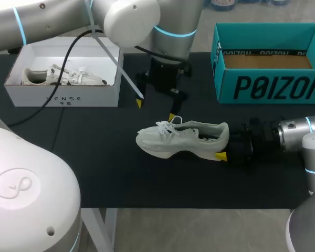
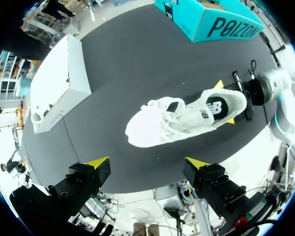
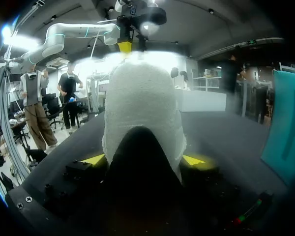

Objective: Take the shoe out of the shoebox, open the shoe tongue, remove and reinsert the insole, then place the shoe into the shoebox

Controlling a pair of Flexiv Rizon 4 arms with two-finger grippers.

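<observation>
Head view: the shoe [image 1: 184, 139] sits mid-table on the black mat [image 1: 94, 157], toe toward our left side, heel toward our right. Our right gripper [image 1: 223, 142] comes in low from the right and pinches the heel, with one yellow tip showing under the sole. Our left gripper [image 1: 155, 110] hangs above the laces with its fingers spread, touching nothing. The white shoebox [image 1: 63, 97] is far left with a second shoe [image 1: 63, 77] inside. The teal box [image 1: 268, 79] is far right, lid open.

Left wrist view: our left gripper [image 2: 147, 162] is spread wide and the shoe [image 2: 182, 118] lies well ahead of it, lit side up. The right gripper [image 2: 224, 102] is at the heel, a yellow tip on either side. The white shoebox [image 2: 59, 83] is off to one side and the teal box [image 2: 211, 19] is at the far edge.

Right wrist view: the heel of the shoe [image 3: 142, 98] fills the gap in our right gripper [image 3: 144, 160], and both yellow tips press it from the sides. The left gripper [image 3: 130, 44] is just past the shoe's top.
</observation>
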